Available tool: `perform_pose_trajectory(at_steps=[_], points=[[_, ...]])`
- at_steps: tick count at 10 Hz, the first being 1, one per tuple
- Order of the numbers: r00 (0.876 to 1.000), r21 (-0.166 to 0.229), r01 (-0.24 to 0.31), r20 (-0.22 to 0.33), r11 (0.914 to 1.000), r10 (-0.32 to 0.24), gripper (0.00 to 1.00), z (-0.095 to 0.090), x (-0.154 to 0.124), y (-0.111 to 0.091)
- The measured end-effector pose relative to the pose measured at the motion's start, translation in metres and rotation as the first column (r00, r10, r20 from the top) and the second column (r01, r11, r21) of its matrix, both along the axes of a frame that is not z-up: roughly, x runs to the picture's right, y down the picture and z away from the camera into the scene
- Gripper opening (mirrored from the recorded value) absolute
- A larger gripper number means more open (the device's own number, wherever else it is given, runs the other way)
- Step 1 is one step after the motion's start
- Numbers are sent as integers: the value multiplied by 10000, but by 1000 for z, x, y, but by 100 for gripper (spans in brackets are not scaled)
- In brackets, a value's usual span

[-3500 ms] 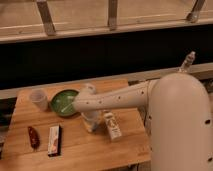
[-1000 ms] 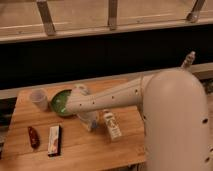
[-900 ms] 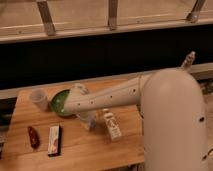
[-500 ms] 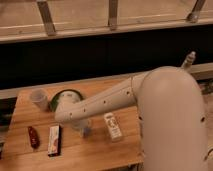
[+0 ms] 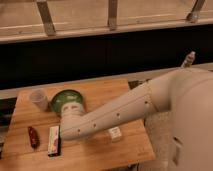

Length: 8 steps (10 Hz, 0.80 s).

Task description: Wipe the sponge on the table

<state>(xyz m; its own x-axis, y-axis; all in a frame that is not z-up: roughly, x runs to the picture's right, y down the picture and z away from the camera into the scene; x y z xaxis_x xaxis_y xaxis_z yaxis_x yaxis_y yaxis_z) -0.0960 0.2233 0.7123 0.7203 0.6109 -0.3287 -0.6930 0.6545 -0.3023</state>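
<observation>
Seemingly the gripper sat low over the worktop, green bowl just behind it; the sponge was hidden, grip and progress untellable.

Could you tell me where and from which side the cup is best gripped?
Probably the rim, from above: the cup stands upright with its mouth open, and the bowl sits close beside it, crowding a sideways approach. The gripper is at the arm's end, just in front of the bowl.
</observation>
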Motion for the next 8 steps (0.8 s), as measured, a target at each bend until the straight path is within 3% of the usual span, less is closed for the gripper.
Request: perform_pose_trajectory(at_steps=[1,7,8], points=[[9995,189,-267,185,9995,264,79,1,6,-11],[9964,279,-338,781,9990,315,80,12,-2,-35],[9947,432,-366,974,9984,322,80,11,0,-37]])
